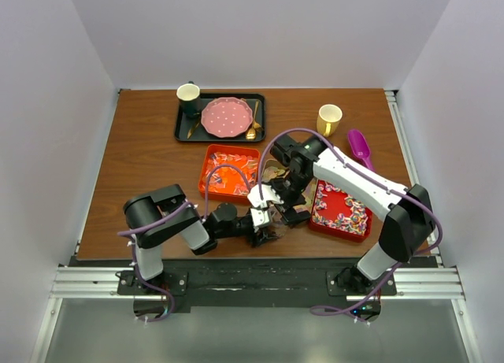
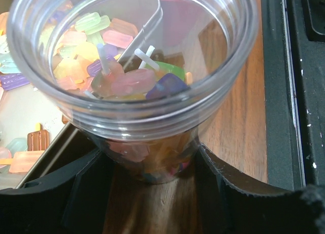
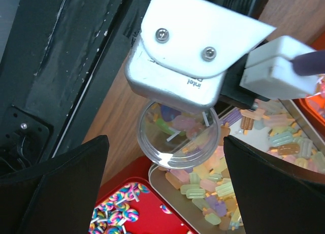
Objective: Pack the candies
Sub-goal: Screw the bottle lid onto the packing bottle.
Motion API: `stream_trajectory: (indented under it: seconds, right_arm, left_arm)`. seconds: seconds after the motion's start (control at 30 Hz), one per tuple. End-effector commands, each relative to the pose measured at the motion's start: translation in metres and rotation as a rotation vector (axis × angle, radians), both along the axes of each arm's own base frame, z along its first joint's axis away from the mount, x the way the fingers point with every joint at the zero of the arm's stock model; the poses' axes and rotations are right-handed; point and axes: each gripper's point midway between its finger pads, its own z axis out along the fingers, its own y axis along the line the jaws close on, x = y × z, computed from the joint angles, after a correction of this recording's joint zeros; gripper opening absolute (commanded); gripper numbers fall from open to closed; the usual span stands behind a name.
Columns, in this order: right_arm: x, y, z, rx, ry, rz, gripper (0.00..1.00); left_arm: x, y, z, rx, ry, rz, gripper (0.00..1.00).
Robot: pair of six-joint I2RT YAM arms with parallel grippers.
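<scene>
Left gripper (image 2: 155, 186) was clamped low on the clear jar (image 2: 152, 120). The jar was upright, at about 6 o'clock on the table (image 1: 142, 158), just ahead of the arm bases. Couldn't tell whether its base rested on the wood or hung just off it. Pastel gummies (image 2: 127, 84) covered the jar bottom, well short of the rim.

Right gripper (image 3: 165, 163) hovered over the jar mouth, jaws spread wide, nothing between them.

Other candies:
- Loose gummies (image 3: 213, 193) lay in the silver tray (image 2: 23, 109), just beside the jar at 5 o'clock in the right wrist view.
- Swirled pieces (image 3: 114, 213) lay in the red tray (image 1: 339, 231), at 7 o'clock from the jar in that view.
- Wrapped pieces (image 1: 232, 170) lay in the orange tray (image 1: 206, 174), at 11 o'clock from the jar in the top view.

My read: mid-fill and early, with most of the packing left to do.

How I'd run the next pick-and-drop:
- Left arm holds the jar level and still, mouth beside the silver tray, so travel is short.
- Right arm goes to the edge of the pile and takes one piece by its body, not the stick.
- Come back in from the tray side. The left wrist camera housing (image 3: 193, 46) overhung the jar at 12 o'clock, and that's the collision risk.
- Centre over the mouth and get low before releasing, or pieces may bounce off the rim.
</scene>
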Motion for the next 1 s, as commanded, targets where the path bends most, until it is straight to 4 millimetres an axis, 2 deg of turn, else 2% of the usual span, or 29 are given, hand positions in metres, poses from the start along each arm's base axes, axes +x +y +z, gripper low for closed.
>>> stream_trajectory:
  seconds: [0.0, 0.33, 0.67, 0.73, 0.83, 0.87, 0.97]
  right_arm:
    - [-0.007, -0.004, -0.001, -0.019, 0.011, -0.014, 0.99]
    - [-0.017, -0.025, -0.005, -0.088, 0.000, -0.084, 0.98]
    - [-0.041, -0.062, -0.009, -0.192, 0.013, -0.141, 0.98]
    - [-0.034, -0.065, -0.008, -0.202, -0.005, -0.192, 0.96]
    - [-0.007, -0.058, 0.003, -0.135, -0.039, -0.287, 0.97]
    - [0.004, -0.048, 0.009, -0.100, -0.043, -0.306, 0.97]
    - [0.018, -0.030, 0.022, -0.037, -0.053, -0.304, 0.98]
  left_arm:
    - [-0.001, 0.010, -0.023, 0.073, 0.068, 0.024, 0.00]
    - [0.003, 0.012, -0.027, 0.091, 0.073, 0.051, 0.00]
    - [0.001, 0.012, -0.031, 0.103, 0.085, 0.040, 0.00]
    - [-0.001, 0.011, -0.031, 0.105, 0.084, 0.028, 0.00]
    - [-0.003, 0.010, -0.030, 0.102, 0.083, 0.013, 0.00]
    - [-0.003, 0.010, -0.031, 0.105, 0.084, 0.013, 0.00]
    - [-0.003, 0.009, -0.032, 0.109, 0.085, 0.009, 0.00]
